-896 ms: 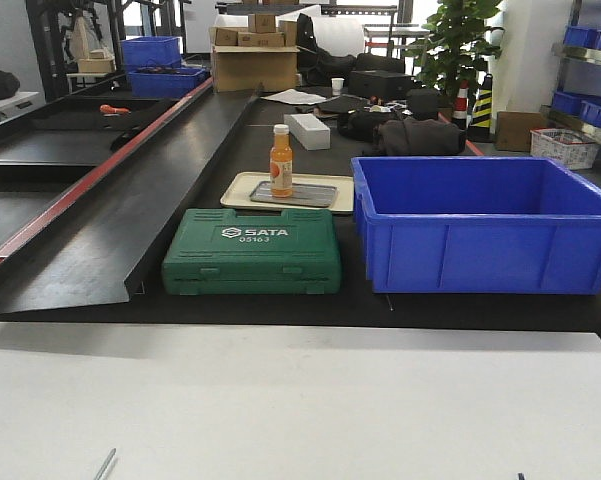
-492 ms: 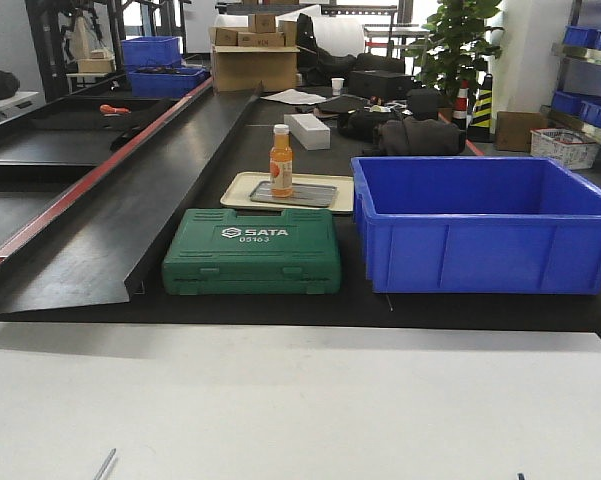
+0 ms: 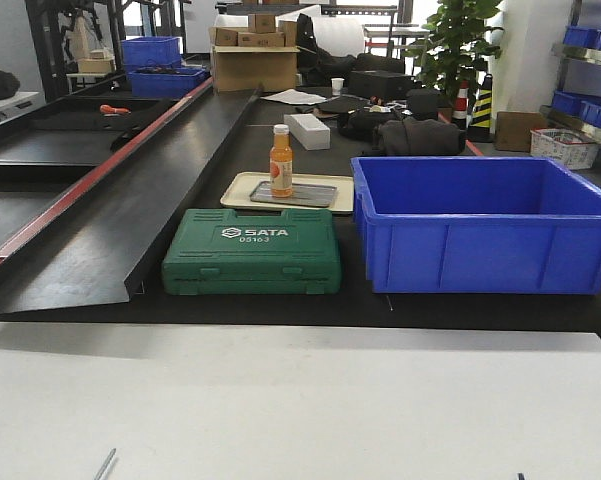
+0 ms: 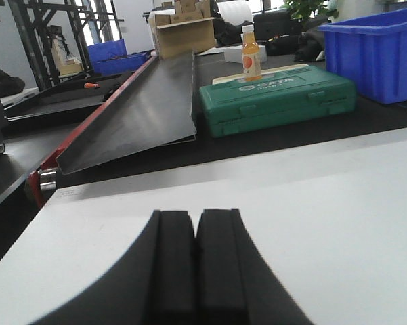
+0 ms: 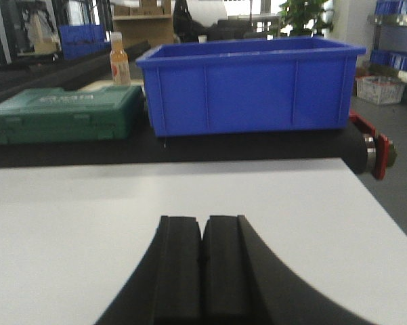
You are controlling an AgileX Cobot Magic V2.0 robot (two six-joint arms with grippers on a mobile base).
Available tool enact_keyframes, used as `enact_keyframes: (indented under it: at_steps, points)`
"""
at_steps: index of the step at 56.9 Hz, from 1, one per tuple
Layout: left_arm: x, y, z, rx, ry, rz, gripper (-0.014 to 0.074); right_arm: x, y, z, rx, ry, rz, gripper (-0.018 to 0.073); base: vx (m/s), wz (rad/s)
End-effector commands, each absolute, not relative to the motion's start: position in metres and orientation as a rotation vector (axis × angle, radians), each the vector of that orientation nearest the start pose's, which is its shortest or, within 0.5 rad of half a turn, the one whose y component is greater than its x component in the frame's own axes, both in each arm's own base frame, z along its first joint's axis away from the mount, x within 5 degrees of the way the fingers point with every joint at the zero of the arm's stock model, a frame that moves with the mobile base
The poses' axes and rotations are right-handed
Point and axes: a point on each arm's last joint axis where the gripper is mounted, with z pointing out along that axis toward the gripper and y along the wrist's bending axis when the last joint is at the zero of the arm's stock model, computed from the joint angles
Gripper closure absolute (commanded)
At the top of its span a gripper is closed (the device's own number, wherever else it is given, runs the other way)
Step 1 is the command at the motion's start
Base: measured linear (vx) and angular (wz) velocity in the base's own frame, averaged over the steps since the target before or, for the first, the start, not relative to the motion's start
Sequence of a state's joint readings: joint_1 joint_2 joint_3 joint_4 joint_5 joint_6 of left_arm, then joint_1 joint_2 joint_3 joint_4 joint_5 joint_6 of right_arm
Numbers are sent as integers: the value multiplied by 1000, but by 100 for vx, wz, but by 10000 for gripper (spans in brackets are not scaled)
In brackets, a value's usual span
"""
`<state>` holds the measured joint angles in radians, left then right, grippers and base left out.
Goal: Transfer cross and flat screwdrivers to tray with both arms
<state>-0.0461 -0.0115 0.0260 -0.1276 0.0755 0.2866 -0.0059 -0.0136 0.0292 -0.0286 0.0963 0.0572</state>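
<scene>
Only the tips of the two screwdrivers show, at the bottom edge of the front view, one at the left and one at the right. The grey metal tray (image 3: 315, 195) lies on a cream board behind a closed green SATA tool case (image 3: 252, 250), and an orange bottle (image 3: 281, 160) stands on the tray's left part. My left gripper (image 4: 195, 215) is shut with nothing between its pads, low over the white table (image 4: 325, 196), well short of the case (image 4: 277, 98). My right gripper (image 5: 203, 220) is likewise shut and holds nothing, over the same white table (image 5: 68, 217). Neither gripper appears in the front view.
A deep blue bin (image 3: 485, 222) stands right of the case and tray, straight ahead of my right gripper as the blue bin (image 5: 250, 84). A sloped black metal chute (image 3: 130, 190) runs along the left. Boxes, bags and a plant fill the back.
</scene>
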Motion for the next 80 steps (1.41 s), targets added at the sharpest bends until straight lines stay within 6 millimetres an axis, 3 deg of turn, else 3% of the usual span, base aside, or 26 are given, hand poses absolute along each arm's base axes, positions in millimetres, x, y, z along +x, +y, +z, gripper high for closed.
enact_keyframes:
  at_steps: [1, 9, 13, 17, 23, 31, 38, 44, 49, 57, 66, 80]
  points:
    - [56, -2, 200, 134, 1456, 89, 594, 55, 0, 208, 25, 1401, 12, 568, 0, 0]
    - [52, 1, 221, 86, 1258, 101, 594, 50, 0, 232, 25, 1241, 20, 568, 0, 0]
    - [47, 2, 238, 12, 1133, 37, 594, 45, -1, 254, 43, 1208, 37, 568, 0, 0]
    - [42, 3, 259, -14, 1080, -2, 594, 38, -1, 286, 70, 1189, 71, 568, 0, 0]
    - [43, 0, 298, 8, 1160, -16, 594, 37, 0, 336, 66, 1227, 70, 568, 0, 0]
    - [72, -3, 348, 73, 1352, 14, 594, 70, 0, 390, 68, 1430, 68, 568, 0, 0]
    - [111, -7, 381, 99, 1516, 1, 594, 114, 0, 407, 74, 1656, 68, 568, 0, 0]
    - [147, -9, 387, 114, 1654, -8, 594, 147, 0, 402, 80, 1836, 67, 568, 0, 0]
    - [173, -11, 377, 127, 1784, -16, 594, 173, -1, 386, 86, 1963, 65, 568, 0, 0]
    - [210, -13, 340, 145, 2013, -29, 593, 206, -1, 352, 70, 2182, 44, 565, 0, 0]
    - [242, -15, 297, 159, 2230, -42, 570, 226, -3, 316, -32, 2429, -25, 520, 0, 0]
    - [273, -17, 239, 166, 2459, -54, 454, 247, -6, 274, -30, 2673, -54, 293, 0, 0]
